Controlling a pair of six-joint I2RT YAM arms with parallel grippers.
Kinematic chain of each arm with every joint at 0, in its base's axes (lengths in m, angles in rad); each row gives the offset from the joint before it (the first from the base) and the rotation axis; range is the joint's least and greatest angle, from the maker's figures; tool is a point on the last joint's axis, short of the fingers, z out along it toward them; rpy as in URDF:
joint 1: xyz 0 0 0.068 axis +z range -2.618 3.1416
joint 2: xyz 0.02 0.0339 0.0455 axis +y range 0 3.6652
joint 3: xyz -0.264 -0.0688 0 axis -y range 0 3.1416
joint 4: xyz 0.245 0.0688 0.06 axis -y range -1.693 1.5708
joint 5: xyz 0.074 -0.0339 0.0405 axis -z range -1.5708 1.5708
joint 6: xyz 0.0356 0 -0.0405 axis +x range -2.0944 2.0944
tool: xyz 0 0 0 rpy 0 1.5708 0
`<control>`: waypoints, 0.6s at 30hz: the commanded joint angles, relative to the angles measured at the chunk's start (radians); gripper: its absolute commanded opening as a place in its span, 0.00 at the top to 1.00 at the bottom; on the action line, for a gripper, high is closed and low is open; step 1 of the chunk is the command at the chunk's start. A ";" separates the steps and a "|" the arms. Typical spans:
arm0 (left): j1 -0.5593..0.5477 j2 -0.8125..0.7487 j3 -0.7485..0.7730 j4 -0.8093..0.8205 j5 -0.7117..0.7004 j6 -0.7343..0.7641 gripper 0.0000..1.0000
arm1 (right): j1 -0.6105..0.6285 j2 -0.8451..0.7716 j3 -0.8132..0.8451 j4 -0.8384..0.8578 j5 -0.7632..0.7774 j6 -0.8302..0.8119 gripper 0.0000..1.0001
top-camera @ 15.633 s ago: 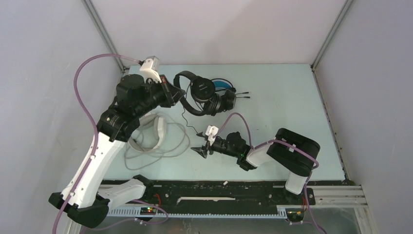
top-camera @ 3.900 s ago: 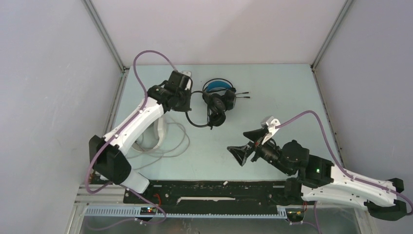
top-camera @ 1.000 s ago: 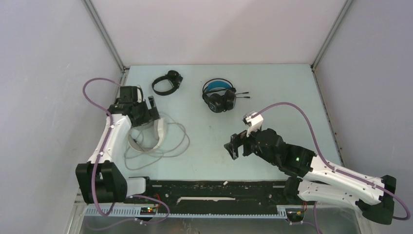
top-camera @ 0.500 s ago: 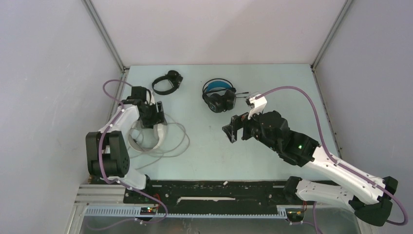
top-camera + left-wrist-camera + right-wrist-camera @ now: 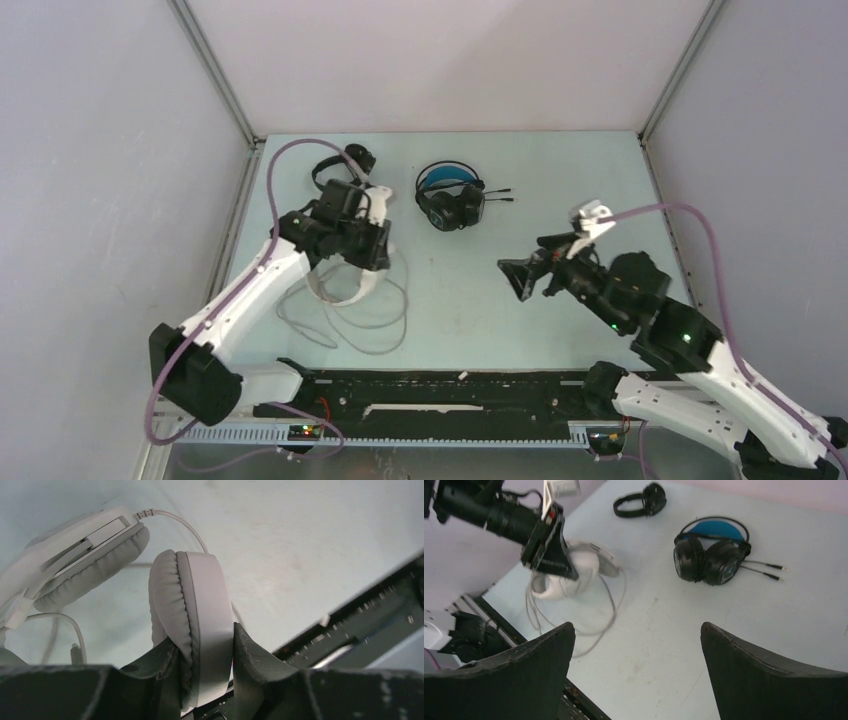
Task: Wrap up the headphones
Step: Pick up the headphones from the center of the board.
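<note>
The left gripper (image 5: 205, 650) clamps one padded ear cup of the large white over-ear headphones (image 5: 200, 600) between its two black fingers, at the left side of the pale blue tabletop (image 5: 560, 180). The headset's other cup and its headband trail off to the left in the wrist view. Its thin white cable (image 5: 350, 325) lies in loose loops on the table, on the near side of the headset.

The right gripper (image 5: 636, 627) hangs above the right half of the table with its jaws spread wide and nothing between them, pointing toward the centre.

The black headphones with a blue headband (image 5: 450, 205) rest flat at the far centre, ear cups folded together and two plugs sticking out to the right. The small all-black on-ear headphones (image 5: 641, 502) sit at the far left, just beyond the left arm and partly hidden by it from above.
</note>
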 commanded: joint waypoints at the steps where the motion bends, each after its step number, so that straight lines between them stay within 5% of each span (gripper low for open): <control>1: -0.210 -0.074 0.102 -0.035 0.033 0.077 0.80 | -0.006 -0.093 0.025 -0.047 0.007 0.020 0.03; 6: -0.366 -0.059 0.056 0.129 0.095 0.058 0.82 | -0.007 -0.178 0.024 -0.082 0.040 0.064 0.03; 11: -0.395 0.017 -0.034 0.322 0.222 0.046 0.79 | -0.008 -0.186 0.025 -0.109 0.086 0.117 0.04; 18: -0.394 0.165 -0.072 0.405 0.139 -0.017 0.73 | -0.006 -0.090 0.025 -0.100 0.081 0.175 0.05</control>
